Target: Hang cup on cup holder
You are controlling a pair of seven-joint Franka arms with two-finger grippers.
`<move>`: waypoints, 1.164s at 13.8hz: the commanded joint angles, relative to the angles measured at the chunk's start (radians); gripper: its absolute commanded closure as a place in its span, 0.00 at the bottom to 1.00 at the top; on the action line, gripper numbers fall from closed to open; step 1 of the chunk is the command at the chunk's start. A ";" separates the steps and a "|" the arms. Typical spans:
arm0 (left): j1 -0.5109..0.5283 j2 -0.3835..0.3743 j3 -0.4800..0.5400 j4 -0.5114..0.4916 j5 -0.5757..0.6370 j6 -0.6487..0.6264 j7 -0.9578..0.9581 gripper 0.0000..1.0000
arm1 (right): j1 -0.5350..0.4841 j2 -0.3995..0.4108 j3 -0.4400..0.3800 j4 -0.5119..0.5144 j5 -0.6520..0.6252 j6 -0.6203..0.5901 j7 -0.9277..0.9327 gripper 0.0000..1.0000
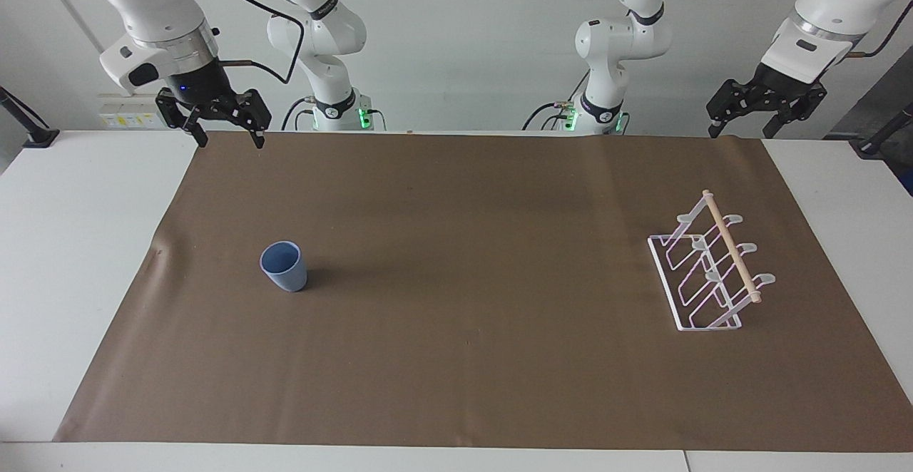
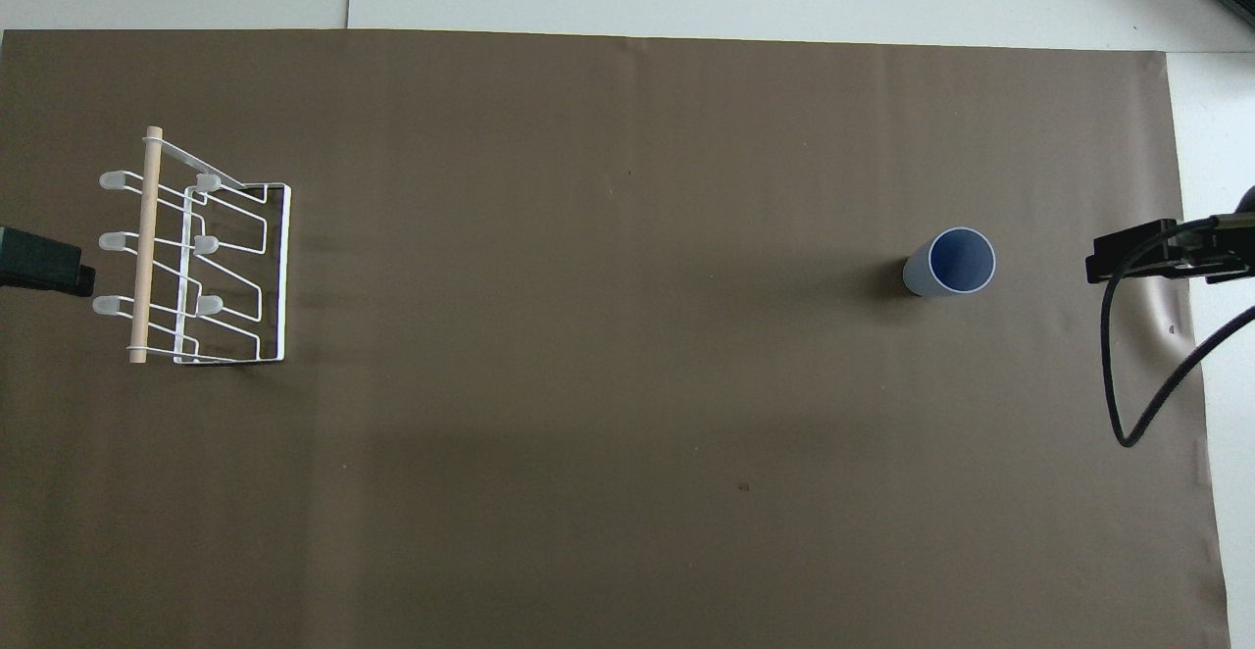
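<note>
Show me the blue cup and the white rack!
cup (image 1: 284,267), facing view, on its outer side wall.
cup holder (image 1: 732,247), facing view, on the wooden dowel across its top.

My white table (image 1: 85,258) is spread nearly edge to edge with a brown paper sheet (image 1: 471,258). On that sheet, toward my right arm's end, a small blue-grey plastic cup (image 1: 284,266) stands upright, mouth up. Toward my left arm's end stands a white wire cup holder (image 1: 706,272) with a pale wooden dowel (image 1: 731,245) across its top.
</note>
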 commanded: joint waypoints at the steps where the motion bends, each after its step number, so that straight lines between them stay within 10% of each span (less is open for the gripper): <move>1: 0.007 -0.025 -0.004 -0.026 0.013 -0.007 0.008 0.00 | -0.012 -0.027 0.010 -0.035 -0.004 0.013 0.011 0.00; 16: 0.007 -0.025 -0.004 -0.026 0.013 -0.006 0.008 0.00 | -0.019 -0.044 0.004 -0.070 -0.004 0.015 -0.003 0.00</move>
